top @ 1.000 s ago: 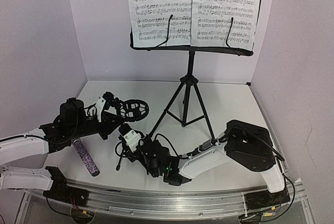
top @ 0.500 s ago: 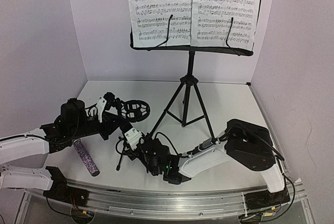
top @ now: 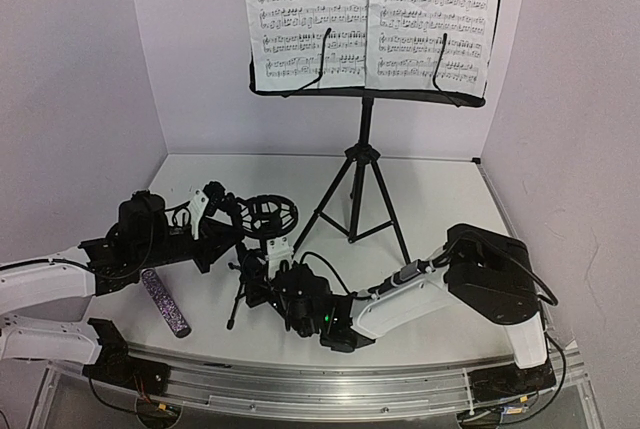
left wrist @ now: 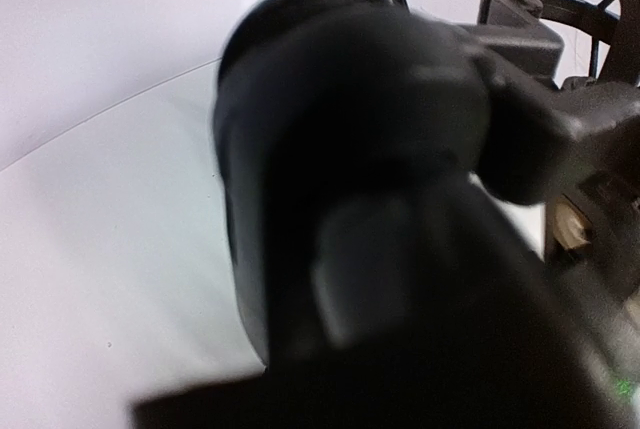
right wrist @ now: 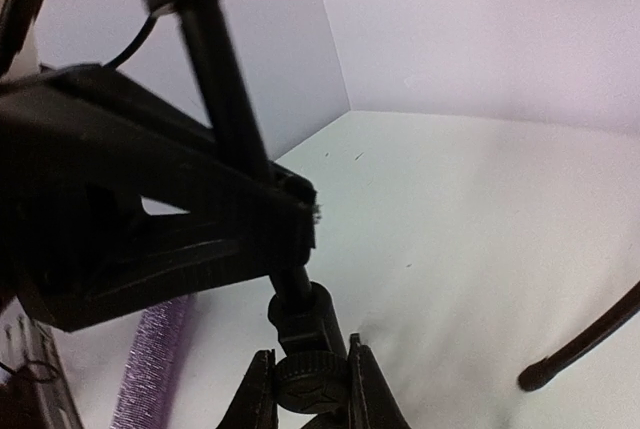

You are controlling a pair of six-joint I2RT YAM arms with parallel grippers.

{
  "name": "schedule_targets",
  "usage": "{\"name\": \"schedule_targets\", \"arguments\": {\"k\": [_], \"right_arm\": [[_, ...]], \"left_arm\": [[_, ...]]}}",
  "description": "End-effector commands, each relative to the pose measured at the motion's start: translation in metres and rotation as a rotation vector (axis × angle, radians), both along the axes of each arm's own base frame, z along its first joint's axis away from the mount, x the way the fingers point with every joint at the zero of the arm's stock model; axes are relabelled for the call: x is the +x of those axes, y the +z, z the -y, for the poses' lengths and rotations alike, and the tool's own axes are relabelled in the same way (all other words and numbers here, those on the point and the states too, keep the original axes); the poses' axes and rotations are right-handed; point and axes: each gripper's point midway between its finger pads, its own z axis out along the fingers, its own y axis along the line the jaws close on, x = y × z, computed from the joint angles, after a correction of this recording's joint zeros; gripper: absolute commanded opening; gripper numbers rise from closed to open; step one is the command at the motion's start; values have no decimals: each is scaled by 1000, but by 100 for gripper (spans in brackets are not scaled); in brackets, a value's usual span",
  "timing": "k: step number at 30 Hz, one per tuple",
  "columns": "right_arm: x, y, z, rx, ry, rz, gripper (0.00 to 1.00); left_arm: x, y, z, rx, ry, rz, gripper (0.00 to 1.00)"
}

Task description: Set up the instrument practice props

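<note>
The black music stand (top: pixel 363 164) stands at the back with white sheet-music pages (top: pixel 370 14) on its tray. The small black mic stand (top: pixel 250 259) is tilted up near the front left, its ring holder (top: pixel 270 214) on top. My left gripper (top: pixel 222 217) is shut on its upper part, which fills the left wrist view as a dark blur (left wrist: pixel 400 149). Lower down, my right gripper (top: pixel 262 274) (right wrist: pixel 310 394) has its fingers pressed on both sides of the stand's knurled knob (right wrist: pixel 310 379), below the pole (right wrist: pixel 225 99). The purple glitter microphone (top: pixel 165 302) (right wrist: pixel 150 369) lies on the table.
The music stand's tripod legs (top: pixel 395 224) spread just right of the mic stand; one foot (right wrist: pixel 580 349) shows in the right wrist view. White walls close the left, back and right. A metal rail (top: pixel 320 384) runs along the near edge.
My right gripper has closed onto the mic stand's knob. The mic stand and its ring holder have shifted a little right and stand more upright. The microphone has not moved.
</note>
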Motion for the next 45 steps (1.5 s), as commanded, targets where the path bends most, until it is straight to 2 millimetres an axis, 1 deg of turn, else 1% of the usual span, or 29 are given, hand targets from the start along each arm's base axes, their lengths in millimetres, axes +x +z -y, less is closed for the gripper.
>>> {"name": "schedule_targets", "arguments": {"k": [1, 4, 11, 13, 18, 20, 22, 24, 25, 26, 27, 28, 29, 30, 32, 33, 35, 36, 37, 38, 40, 41, 42, 44, 45], "right_arm": [[4, 2, 8, 310, -35, -302, 0], [8, -5, 9, 465, -56, -452, 0], [15, -30, 14, 782, -111, -777, 0], [16, -33, 12, 872, -114, -862, 0], [16, -53, -2, 1115, -109, -1115, 0], [15, -57, -11, 1198, -74, -1184, 0], [16, -49, -17, 1239, -45, -1193, 0], [17, -45, -14, 1227, -46, -1164, 0], [17, -43, -9, 1211, -52, -1141, 2], [17, -44, -3, 1196, -63, -1126, 15], [16, -45, 4, 1182, -77, -1112, 29], [15, -45, 13, 1165, -89, -1097, 49], [13, -42, 20, 1138, -93, -1072, 75], [12, -40, 28, 1106, -97, -1046, 86], [7, -39, 44, 1031, -102, -993, 89], [5, -33, 51, 989, -96, -952, 90], [1, -16, 60, 841, -60, -805, 91], [-1, -4, 64, 764, -36, -721, 91], [-7, 9, 64, 643, -1, -595, 92], [-19, 20, 61, 509, 38, -465, 92], [-38, 37, 56, 185, 77, -133, 92], [-45, 42, 54, 54, 77, -1, 92], [-47, 43, 54, -34, 60, 85, 92], [-44, 40, 55, -177, 30, 206, 91], [-45, 41, 47, -232, 47, 265, 91]], "left_arm": [[3, 1, -1, -23, 14, 7, 0], [3, 5, 0, -31, 6, 22, 0], [-1, 10, 3, -31, -33, 81, 0], [-1, 11, 4, -30, -40, 92, 0], [-2, 13, 6, -26, -50, 107, 0], [-1, 14, 6, -26, -49, 108, 0], [-1, 14, 5, -27, -47, 109, 0], [-1, 15, 5, -28, -44, 109, 0], [-1, 15, 5, -27, -40, 107, 0], [0, 15, 4, -25, -35, 106, 0], [1, 15, 4, -24, -31, 106, 0], [1, 15, 3, -21, -26, 106, 0], [2, 16, 3, -22, -23, 107, 0], [3, 16, 3, -21, -20, 108, 0], [5, 16, 2, -20, -10, 107, 0], [5, 16, 3, -20, -9, 105, 0], [5, 17, 3, -21, -10, 105, 0], [5, 17, 3, -21, -11, 103, 0], [5, 17, 3, -20, -11, 103, 0], [6, 17, 4, -20, -11, 101, 0], [6, 18, 4, -20, -11, 101, 0], [6, 18, 5, -21, -12, 101, 0], [6, 19, 5, -23, -13, 101, 0], [6, 19, 6, -26, -17, 99, 0], [6, 19, 6, -27, -18, 99, 0]]}}
